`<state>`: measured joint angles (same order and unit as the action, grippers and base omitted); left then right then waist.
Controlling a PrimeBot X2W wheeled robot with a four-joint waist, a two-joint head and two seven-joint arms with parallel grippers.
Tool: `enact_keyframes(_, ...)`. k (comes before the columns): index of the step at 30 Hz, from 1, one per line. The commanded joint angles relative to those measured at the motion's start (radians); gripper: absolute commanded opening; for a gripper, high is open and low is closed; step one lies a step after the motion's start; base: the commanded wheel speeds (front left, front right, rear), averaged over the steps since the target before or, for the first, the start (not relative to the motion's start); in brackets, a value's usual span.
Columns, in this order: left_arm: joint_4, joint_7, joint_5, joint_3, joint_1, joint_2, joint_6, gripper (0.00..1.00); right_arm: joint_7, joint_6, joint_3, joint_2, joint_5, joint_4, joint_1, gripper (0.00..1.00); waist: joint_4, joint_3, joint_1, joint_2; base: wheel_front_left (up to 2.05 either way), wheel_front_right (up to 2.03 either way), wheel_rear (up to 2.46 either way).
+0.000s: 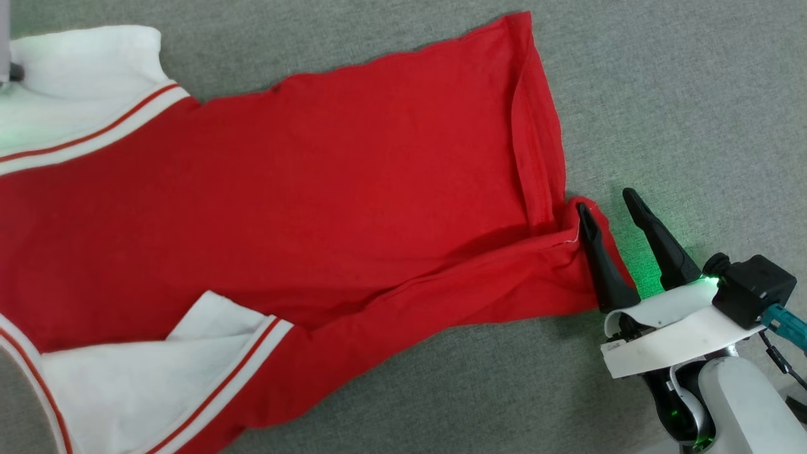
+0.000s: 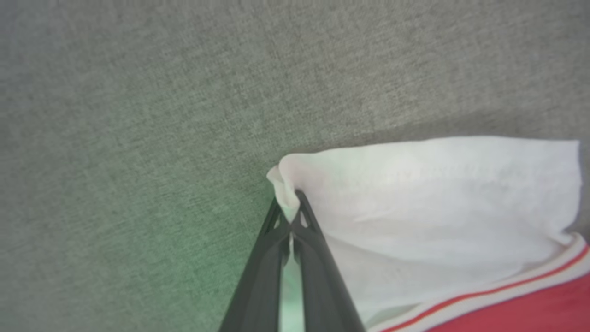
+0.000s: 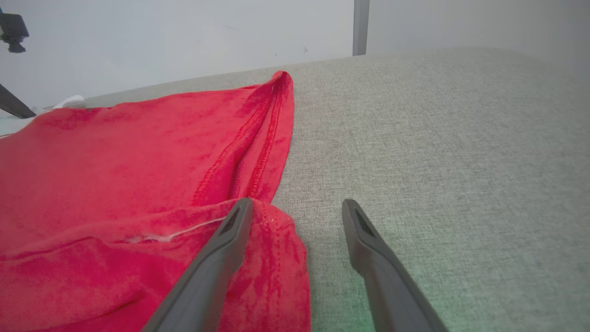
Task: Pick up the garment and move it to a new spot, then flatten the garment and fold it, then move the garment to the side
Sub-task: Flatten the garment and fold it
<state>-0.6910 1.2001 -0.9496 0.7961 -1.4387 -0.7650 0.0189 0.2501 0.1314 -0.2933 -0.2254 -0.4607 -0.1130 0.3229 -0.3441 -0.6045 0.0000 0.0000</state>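
Observation:
The garment [image 1: 347, 176] lies spread on the grey fabric surface, a red shirt with white sleeves and red-white striped trim. No print shows on the upturned side. My left gripper [image 2: 290, 216] is shut on the corner of a white sleeve [image 2: 415, 207] at the shirt's far left. My right gripper [image 1: 606, 203] is open at the near right corner of the red hem [image 3: 272, 138]. Its left finger [image 3: 230, 230] rests on the red cloth and its right finger [image 3: 364, 235] is over the bare surface. A second white sleeve [image 1: 126, 372] lies folded at the lower left.
Bare grey surface [image 1: 681, 94] stretches to the right of and beyond the shirt. In the right wrist view, a pale wall with a grey post [image 3: 361, 25] stands behind the surface, and a small dark device [image 3: 13, 31] hangs at the upper left.

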Motion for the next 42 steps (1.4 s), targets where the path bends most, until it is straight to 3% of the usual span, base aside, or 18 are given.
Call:
enact_keyframes(1, -0.003, -0.018, 0.003, 0.024, 0.040, 0.044, -0.008, 0.00, -0.004, -0.002, -0.002, -0.006, 0.003, 0.000, 0.016, 1.00, 0.007, 0.009, 0.0000, 0.0000, 0.00, 0.00, 0.00)
enact_keyframes(7, 0.000, -0.082, 0.020, 0.020, 0.025, 0.042, -0.025, 0.00, -0.090, -0.002, 0.016, -0.020, -0.054, 0.045, 0.072, 1.00, 0.046, 0.056, 0.0000, 0.0000, 0.00, 0.00, 0.00)
enact_keyframes(13, -0.009, -0.127, 0.001, 0.012, 0.049, 0.071, -0.032, 0.00, -0.336, -0.002, 0.014, -0.063, -0.088, 0.002, 0.242, 1.00, 0.082, 0.091, 0.0000, 0.0000, 0.00, 0.00, 0.00)
enact_keyframes(18, -0.001, -0.147, -0.005, 0.016, 0.061, 0.105, -0.027, 0.00, -0.535, -0.002, -0.021, -0.086, -0.087, -0.123, 0.423, 1.00, 0.117, 0.090, 0.0000, 0.0000, 0.00, 0.00, 0.00)
enact_keyframes(30, 0.032, -0.161, -0.012, 0.023, 0.061, 0.158, -0.014, 0.00, -0.986, -0.002, -0.113, -0.055, -0.142, -0.499, 0.730, 1.00, 0.172, 0.070, 0.0000, 0.0000, 0.00, 0.00, 0.00)
enact_keyframes(39, 0.048, -0.175, -0.023, 0.020, 0.072, 0.183, 0.000, 0.00, -1.173, -0.002, -0.171, -0.040, -0.148, -0.684, 0.881, 1.00, 0.191, 0.065, 0.0000, 0.0000, 0.00, 0.00, 0.00)
enact_keyframes(40, 0.050, -0.176, -0.020, 0.023, 0.074, 0.182, -0.002, 0.00, -1.182, -0.002, -0.176, -0.042, -0.146, -0.697, 0.894, 0.67, 0.192, 0.066, 0.0000, 0.0000, 0.00, 0.00, 0.00)
enact_keyframes(41, 0.050, -0.180, -0.020, 0.023, 0.075, 0.182, -0.002, 0.00, -1.187, -0.002, -0.178, -0.042, -0.147, -0.708, 0.905, 0.13, 0.193, 0.068, 0.0000, 0.0000, 0.00, 0.00, 0.00)
enact_keyframes(42, 0.050, -0.181, -0.026, 0.018, 0.076, 0.183, 0.002, 0.00, -1.189, -0.002, -0.180, -0.043, -0.147, -0.720, 0.918, 0.00, 0.194, 0.069, 0.0000, 0.0000, 0.00, 0.00, 0.00)
